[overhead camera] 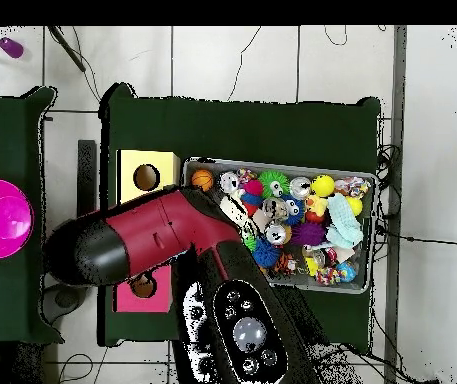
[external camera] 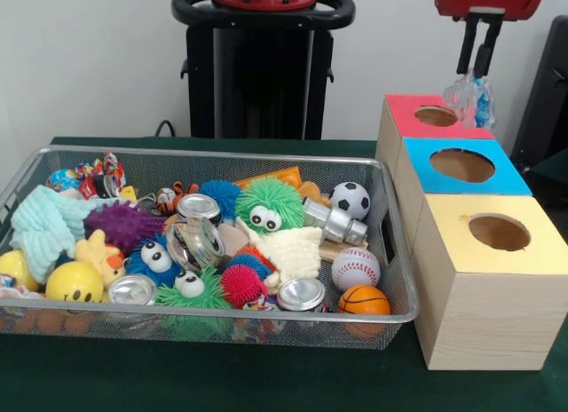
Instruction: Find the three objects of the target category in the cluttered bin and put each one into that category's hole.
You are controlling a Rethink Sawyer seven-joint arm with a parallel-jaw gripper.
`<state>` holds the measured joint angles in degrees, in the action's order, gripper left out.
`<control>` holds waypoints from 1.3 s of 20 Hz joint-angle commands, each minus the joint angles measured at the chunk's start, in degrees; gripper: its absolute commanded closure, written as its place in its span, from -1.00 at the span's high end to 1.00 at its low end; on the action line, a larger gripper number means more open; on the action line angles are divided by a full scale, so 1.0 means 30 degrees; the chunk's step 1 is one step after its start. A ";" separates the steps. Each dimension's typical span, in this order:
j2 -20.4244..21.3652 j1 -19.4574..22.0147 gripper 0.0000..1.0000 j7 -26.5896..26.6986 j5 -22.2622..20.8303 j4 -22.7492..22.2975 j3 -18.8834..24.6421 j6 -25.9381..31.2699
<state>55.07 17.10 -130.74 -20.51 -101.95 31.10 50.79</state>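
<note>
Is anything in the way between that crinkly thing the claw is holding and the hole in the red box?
Nothing visible blocks it. The gripper hangs just above the red box, shut on a clear crinkly packet that dangles beside the round hole. The hole is open and uncovered.

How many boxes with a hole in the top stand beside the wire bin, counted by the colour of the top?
Red-topped box: 1
Blue-topped box: 1
Yellow-topped box: 1
Total: 3
</note>
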 commanded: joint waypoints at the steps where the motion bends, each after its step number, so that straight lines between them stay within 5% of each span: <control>1: -0.1330 -0.0131 -1.00 -0.1114 -0.1232 -0.1008 -0.1522 -0.1495; 26: -0.3284 -0.2264 -1.00 -0.1877 -0.2480 0.1346 -0.3890 -0.2084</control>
<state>48.67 10.80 -130.76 -25.57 -100.95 23.29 48.02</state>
